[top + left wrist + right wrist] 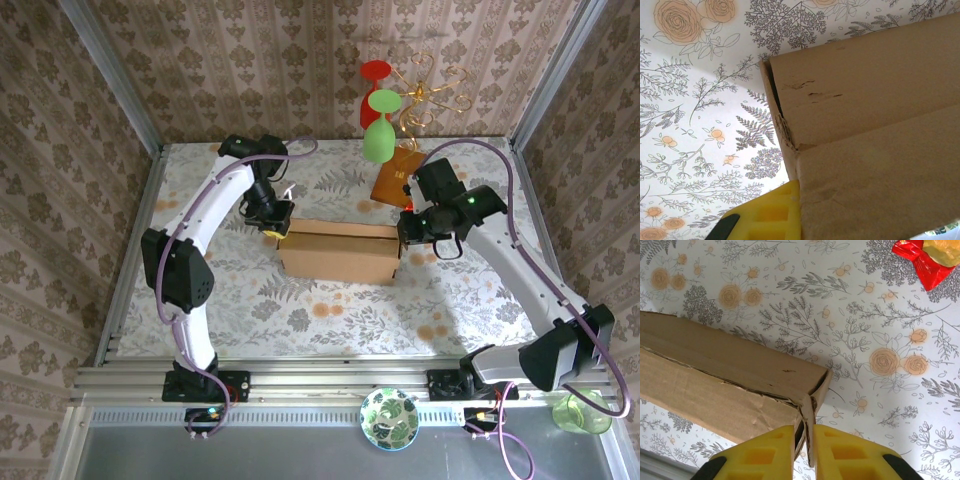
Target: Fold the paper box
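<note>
Paper box [340,252]: plain brown corrugated mailer, partly formed into a long, low shell. It lies lengthwise across the middle of the floral tabletop [250,310], between the two arms. Left end: the left jaws are closed almost completely at the box's left corner. In the left wrist view one yellow pad [772,215] sits flush against the edge of a cardboard panel and the other pad is hidden behind it. The hold is therefore judged to be a pinch on that end wall, placed to anchor the box against sliding. Right end: the right jaws are nearly closed, with their two yellow pads [765,450] on either side of a thin end flap [808,412] at the corner, which they are closing on but do not yet grip. The likely purpose is to steer this flap inward, toward the gap between the walls. Condition: seams gape at both ends, and edges are creased and slightly torn. Folding is judged well advanced, with the ends not yet locked. Nearby: a small orange-brown packet [393,180] sits just behind the right end, apart from the box. Handling note: the thin flap may buckle if pushed off its crease.
</note>
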`<control>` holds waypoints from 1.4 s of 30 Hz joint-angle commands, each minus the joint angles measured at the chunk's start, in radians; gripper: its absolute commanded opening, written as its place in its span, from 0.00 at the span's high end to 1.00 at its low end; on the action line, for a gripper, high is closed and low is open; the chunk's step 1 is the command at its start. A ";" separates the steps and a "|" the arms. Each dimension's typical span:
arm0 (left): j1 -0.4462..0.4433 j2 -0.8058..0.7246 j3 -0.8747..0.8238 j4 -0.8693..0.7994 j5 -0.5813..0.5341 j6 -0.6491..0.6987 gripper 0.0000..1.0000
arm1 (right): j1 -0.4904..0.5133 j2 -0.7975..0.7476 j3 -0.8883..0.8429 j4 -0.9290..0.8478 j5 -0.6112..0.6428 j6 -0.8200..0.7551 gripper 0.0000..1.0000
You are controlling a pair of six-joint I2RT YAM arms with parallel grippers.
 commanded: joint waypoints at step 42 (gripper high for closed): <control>0.020 0.029 -0.041 0.074 0.045 -0.104 0.86 | 0.112 -0.063 -0.094 0.004 0.223 0.435 1.00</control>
